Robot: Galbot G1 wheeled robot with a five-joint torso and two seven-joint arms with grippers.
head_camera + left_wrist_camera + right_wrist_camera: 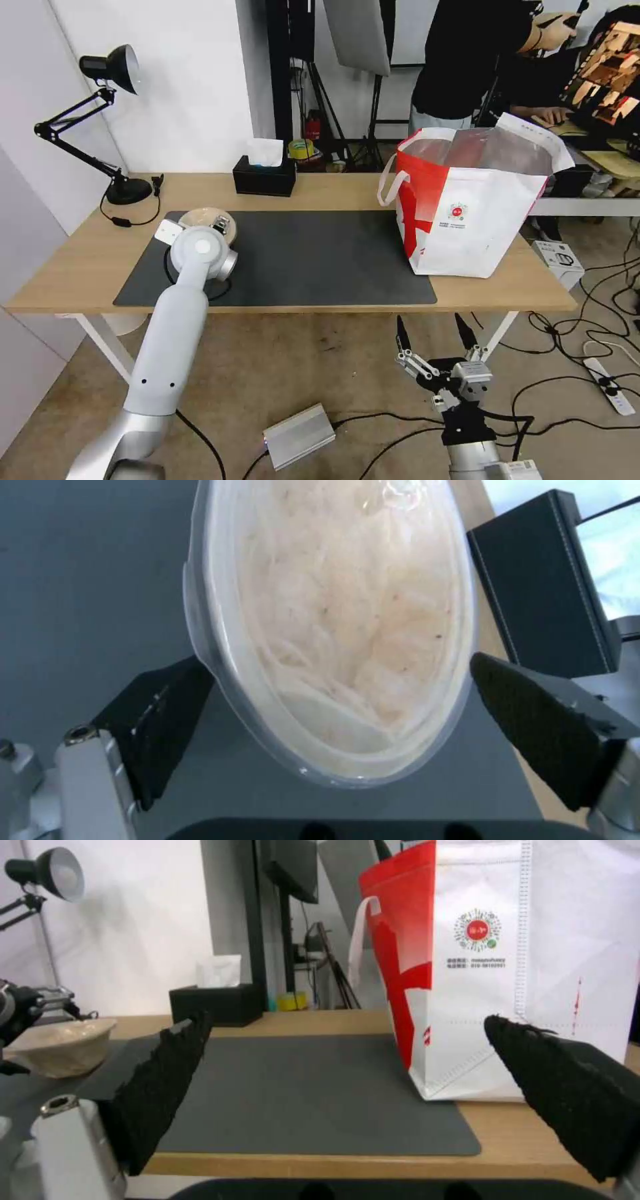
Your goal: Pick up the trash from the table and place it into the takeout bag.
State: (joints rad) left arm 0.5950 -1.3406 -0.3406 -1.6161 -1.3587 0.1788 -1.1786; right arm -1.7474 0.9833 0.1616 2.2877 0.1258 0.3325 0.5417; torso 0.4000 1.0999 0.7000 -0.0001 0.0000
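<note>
Head view: light-wood table with dark grey mat; beige plastic bowl at mat's far left corner, partly hidden behind left arm's wrist; black tissue box near far edge, left of middle; desk lamp at far left corner; white takeout bag with red side panel upright at right end, mouth open, silvery lining showing. Left wrist view: left gripper over bowl, fingers spread wide, one each side of rim, apparently not yet touching; pale crumpled lining inside bowl; tissue box just beyond. Right gripper parked below near edge of table, in front of bag, fingers apart, holding nothing; right wrist view facing along mat toward bag and bowl. Step in hand, by judgement: grasp of last-seen piece of trash, the bowl. Next move calls for closing on rim without crushing thin plastic wall, lifting level, carrying across mat to bag mouth at right end.
</note>
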